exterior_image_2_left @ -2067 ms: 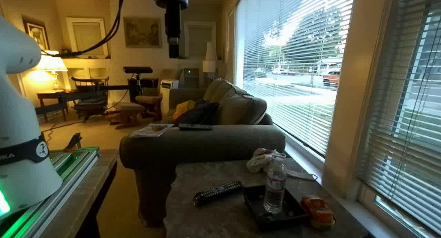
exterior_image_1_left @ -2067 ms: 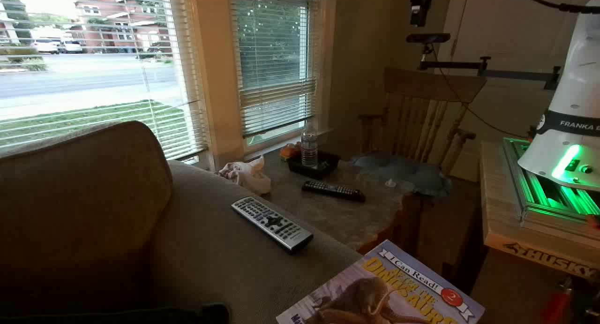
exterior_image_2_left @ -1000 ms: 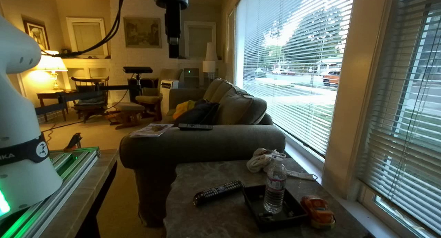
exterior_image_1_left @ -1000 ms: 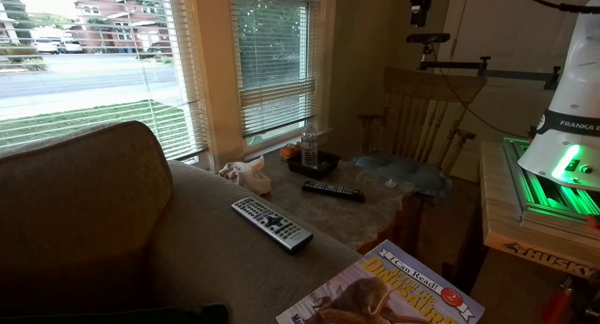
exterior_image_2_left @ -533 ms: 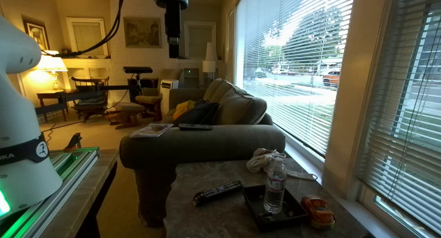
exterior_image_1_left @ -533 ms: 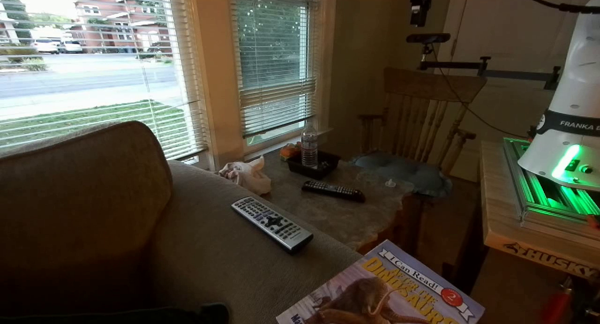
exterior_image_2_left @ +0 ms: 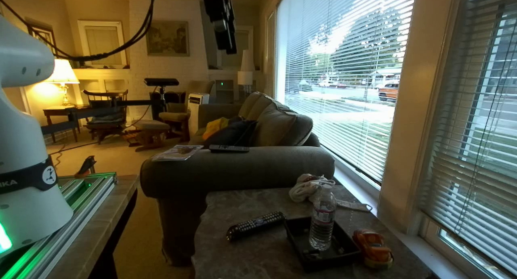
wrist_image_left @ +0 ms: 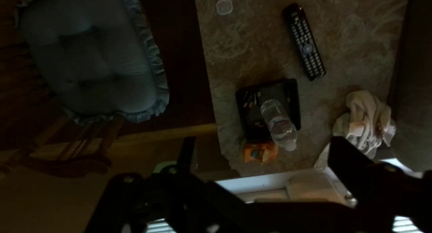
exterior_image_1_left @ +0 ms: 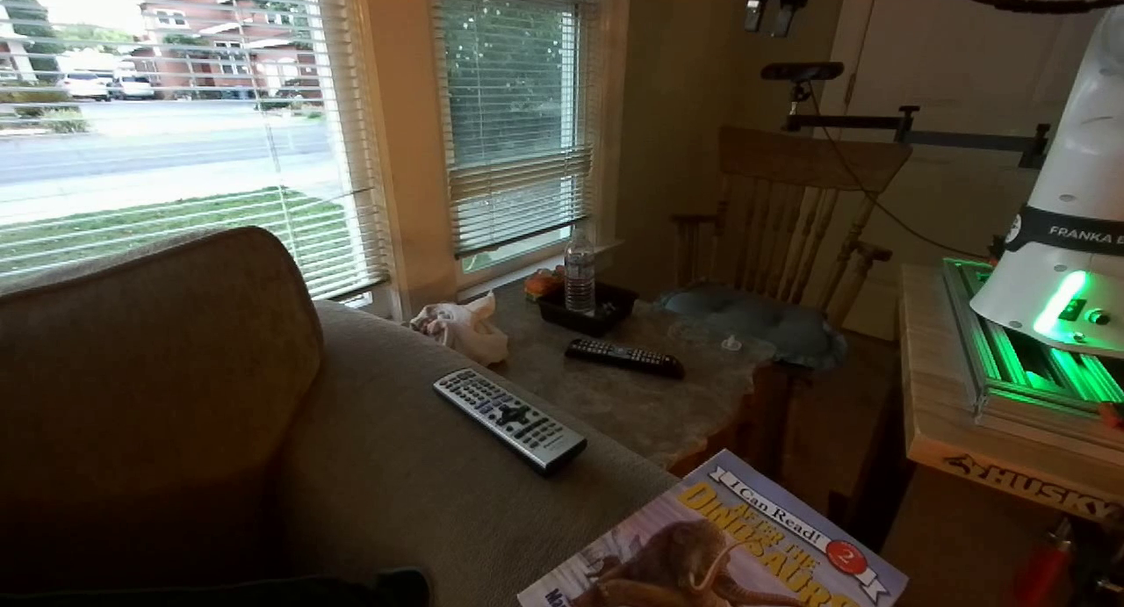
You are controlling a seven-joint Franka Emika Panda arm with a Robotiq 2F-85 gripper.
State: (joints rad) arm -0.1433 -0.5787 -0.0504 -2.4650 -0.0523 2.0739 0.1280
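My gripper (wrist_image_left: 263, 140) is open and empty, with its two dark fingers wide apart in the wrist view. It hangs high above the side table, at the top of both exterior views (exterior_image_1_left: 767, 18) (exterior_image_2_left: 226, 40). It touches nothing. Below it a clear plastic bottle (wrist_image_left: 278, 123) stands in a black tray (wrist_image_left: 248, 123) of small items. An orange object (wrist_image_left: 258, 152) lies against the tray. A black remote (wrist_image_left: 304, 42) lies on the stone-topped table (wrist_image_left: 357, 37). A white crumpled cloth or bag (wrist_image_left: 362, 120) lies near the sofa side.
A silver remote (exterior_image_1_left: 509, 418) and a dinosaur book (exterior_image_1_left: 716, 545) lie on the sofa arm (exterior_image_2_left: 242, 170). A small clear cap-like piece (wrist_image_left: 224, 6) is on the table. A wooden chair with a blue cushion (wrist_image_left: 91, 57) stands beside it. Window blinds (exterior_image_2_left: 343, 69) border the table.
The gripper has shifted and tilted at the top of both exterior views, now showing two separate fingers. The arm and its cable have moved slightly. The objects have not moved.
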